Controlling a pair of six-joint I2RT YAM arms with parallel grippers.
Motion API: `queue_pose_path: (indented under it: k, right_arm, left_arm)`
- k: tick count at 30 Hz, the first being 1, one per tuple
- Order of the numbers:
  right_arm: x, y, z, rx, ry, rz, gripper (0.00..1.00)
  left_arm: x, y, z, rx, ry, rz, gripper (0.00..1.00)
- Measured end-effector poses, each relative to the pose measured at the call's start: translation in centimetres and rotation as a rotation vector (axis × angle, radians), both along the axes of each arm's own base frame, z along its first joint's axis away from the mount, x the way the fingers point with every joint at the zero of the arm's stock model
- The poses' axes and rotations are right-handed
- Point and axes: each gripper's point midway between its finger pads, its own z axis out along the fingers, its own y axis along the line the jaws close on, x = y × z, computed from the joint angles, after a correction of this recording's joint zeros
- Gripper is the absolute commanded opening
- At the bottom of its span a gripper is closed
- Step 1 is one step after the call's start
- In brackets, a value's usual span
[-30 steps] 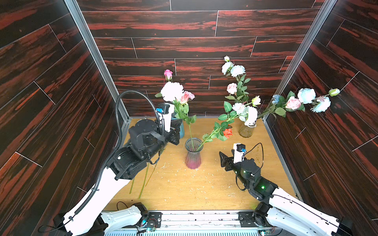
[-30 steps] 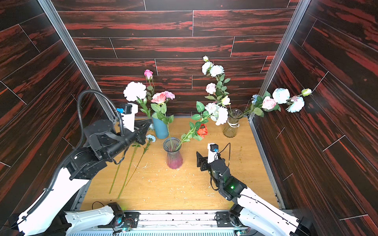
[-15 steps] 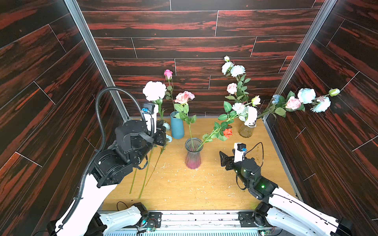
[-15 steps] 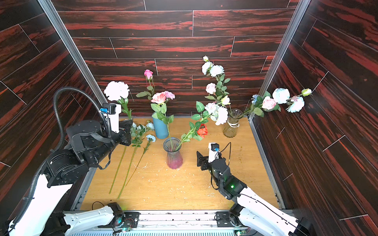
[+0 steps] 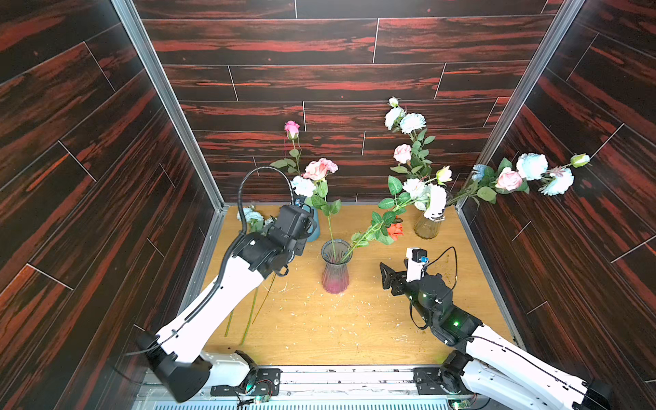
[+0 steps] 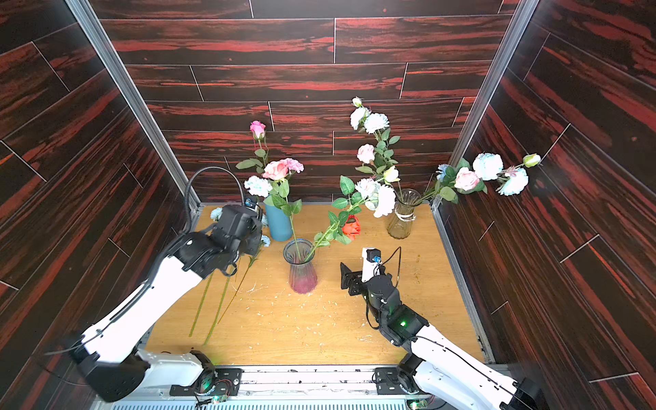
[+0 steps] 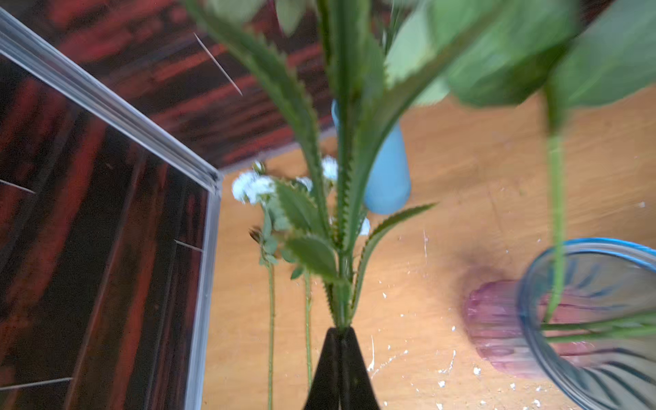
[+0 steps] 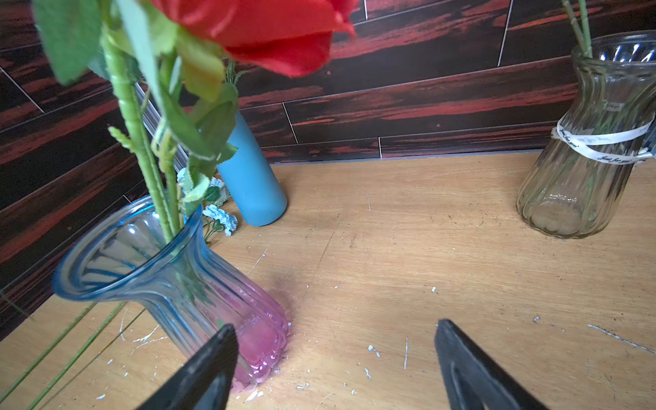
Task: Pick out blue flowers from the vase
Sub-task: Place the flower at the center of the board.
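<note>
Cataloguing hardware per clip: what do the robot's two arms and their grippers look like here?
Both arms have white shells and black joints. The left arm carries a ribbed black hose in a loop. The right arm has a green light, a thin black cable and a white wrist block with a blue part. The left gripper and right gripper are black, tapering wedges.

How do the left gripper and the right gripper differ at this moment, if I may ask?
The left gripper is shut on a blue flower; the right gripper is open and empty. The left gripper is near the blue vase; the right gripper faces the tinted glass vase, not touching it. Both have black fingers.
</note>
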Motion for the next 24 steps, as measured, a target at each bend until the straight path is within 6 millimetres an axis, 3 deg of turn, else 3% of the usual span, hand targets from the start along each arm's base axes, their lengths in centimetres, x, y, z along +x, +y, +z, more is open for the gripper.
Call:
queue_pose_path:
  k: [7, 13, 24]
  right_arm:
    - [0.0, 0.1, 0.0, 0.002, 0.002, 0.008, 0.89]
    - [0.0, 0.1, 0.0, 0.003, 0.003, 0.011, 0.89]
    - [-0.1, 0.2, 0.0, 0.004, 0.003, 0.017, 0.89]
  left_arm:
    - [1.5, 0.7, -5.1, -0.059, 0.156, 0.033, 0.0]
    - [1.1, 0.3, -9.5, -0.074, 0.284, 0.037, 0.0]
    - [0.1, 1.0, -14.7, 0.018, 0.473, 0.06, 0.0]
